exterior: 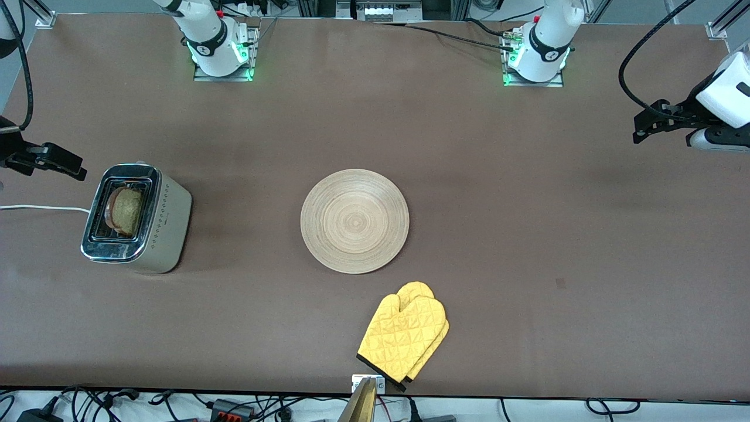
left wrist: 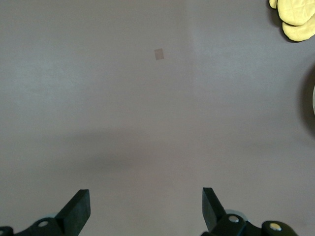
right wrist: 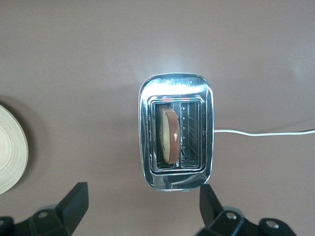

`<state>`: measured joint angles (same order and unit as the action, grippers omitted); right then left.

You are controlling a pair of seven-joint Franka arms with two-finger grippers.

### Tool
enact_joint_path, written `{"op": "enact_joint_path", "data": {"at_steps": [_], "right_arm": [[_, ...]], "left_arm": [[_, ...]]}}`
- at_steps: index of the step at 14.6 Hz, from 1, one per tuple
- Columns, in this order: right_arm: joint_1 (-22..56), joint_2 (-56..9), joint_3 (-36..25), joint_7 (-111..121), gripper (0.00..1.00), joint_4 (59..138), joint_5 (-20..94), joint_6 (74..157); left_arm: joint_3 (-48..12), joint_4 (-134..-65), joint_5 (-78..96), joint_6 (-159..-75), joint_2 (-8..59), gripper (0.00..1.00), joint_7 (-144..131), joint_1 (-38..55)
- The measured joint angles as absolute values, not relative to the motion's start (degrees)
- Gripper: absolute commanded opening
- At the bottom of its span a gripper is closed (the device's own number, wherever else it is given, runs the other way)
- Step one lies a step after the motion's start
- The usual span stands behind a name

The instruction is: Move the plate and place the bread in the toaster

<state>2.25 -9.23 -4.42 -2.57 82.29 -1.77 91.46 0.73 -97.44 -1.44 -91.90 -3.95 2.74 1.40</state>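
The toaster [exterior: 164,228] stands toward the right arm's end of the table, chrome top up. The bread [exterior: 126,211] stands in one of its slots, leaning a little; in the right wrist view the bread [right wrist: 171,135] fills one slot of the toaster [right wrist: 146,147] and the other slot is empty. The pale wooden plate [exterior: 354,221] lies bare at the table's middle; its edge shows in the right wrist view [right wrist: 10,147]. My right gripper [exterior: 58,161] [right wrist: 143,191] is open and empty, up beside the toaster. My left gripper [exterior: 644,126] [left wrist: 146,196] is open and empty over bare table at the left arm's end.
A yellow oven mitt [exterior: 404,337] lies nearer to the front camera than the plate, by the table's edge; it also shows in the left wrist view [left wrist: 295,19]. The toaster's white cord [exterior: 35,207] runs off the right arm's end of the table. A small patch [exterior: 561,283] marks the tabletop.
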Motion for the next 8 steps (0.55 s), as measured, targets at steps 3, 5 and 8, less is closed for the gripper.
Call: {"op": "enact_joint_path", "data": {"at_steps": [3, 5, 8], "right_arm": [[2.3, -9.2, -4.5, -2.6, 1.00, 82.3, -1.8, 91.4], [2.3, -9.2, -4.5, -2.6, 1.00, 82.3, -1.8, 91.4], [2.3, -9.2, -4.5, -2.6, 1.00, 82.3, -1.8, 91.0]], "left_arm": [[0.7, -97.4, -1.4, -91.9, -4.0, 1.00, 2.7, 1.4], [0.6, -97.4, -1.4, -91.9, -4.0, 1.00, 2.7, 1.4], [0.5, -97.4, -1.4, -91.9, -4.0, 1.00, 2.7, 1.4]]}}
